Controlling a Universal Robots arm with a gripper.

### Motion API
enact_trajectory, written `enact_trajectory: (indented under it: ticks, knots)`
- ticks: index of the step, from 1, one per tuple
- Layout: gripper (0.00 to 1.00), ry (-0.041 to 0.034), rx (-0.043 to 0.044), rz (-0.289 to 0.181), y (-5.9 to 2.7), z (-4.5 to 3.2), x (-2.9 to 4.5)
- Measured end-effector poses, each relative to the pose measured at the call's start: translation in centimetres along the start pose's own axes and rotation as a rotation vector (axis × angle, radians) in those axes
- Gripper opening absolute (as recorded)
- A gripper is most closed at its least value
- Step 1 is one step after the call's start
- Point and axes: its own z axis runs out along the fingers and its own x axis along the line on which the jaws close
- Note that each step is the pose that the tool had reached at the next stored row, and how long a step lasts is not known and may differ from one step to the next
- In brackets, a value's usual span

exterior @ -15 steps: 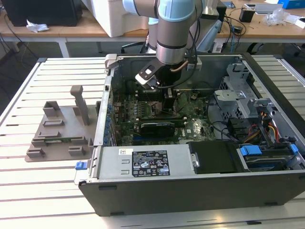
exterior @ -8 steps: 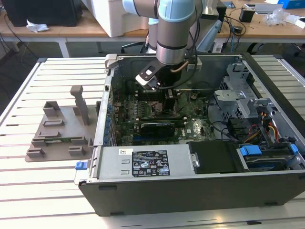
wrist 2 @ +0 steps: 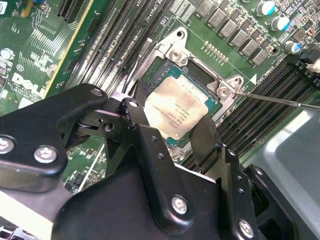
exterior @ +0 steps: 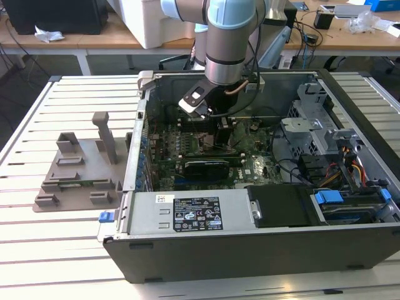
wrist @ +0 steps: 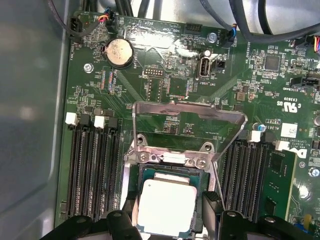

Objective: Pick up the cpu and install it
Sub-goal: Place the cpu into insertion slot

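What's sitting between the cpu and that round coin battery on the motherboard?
In the first wrist view, the socket's raised metal load plate stands between the cpu and the coin battery.

On the slatted table point(exterior: 62, 250), the tray point(exterior: 75, 181) lies at the exterior view's left, just beside the computer case point(exterior: 250, 250), which takes the centre and right. The arm point(exterior: 228, 37) reaches from the upper middle down into the case. In the first wrist view the cpu point(wrist: 166, 205) lies in the socket point(wrist: 172, 156) on the motherboard point(wrist: 170, 90), with the gripper point(wrist: 169, 220) part open, its fingers on two opposite sides and memory slots point(wrist: 95, 170) flanking the socket.
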Motion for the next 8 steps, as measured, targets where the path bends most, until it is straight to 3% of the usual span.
enact_trajectory:
  ticks: [8]
  knots:
    - [0.62,0.0021,0.0005,0.019,0.03,0.00,0.29]
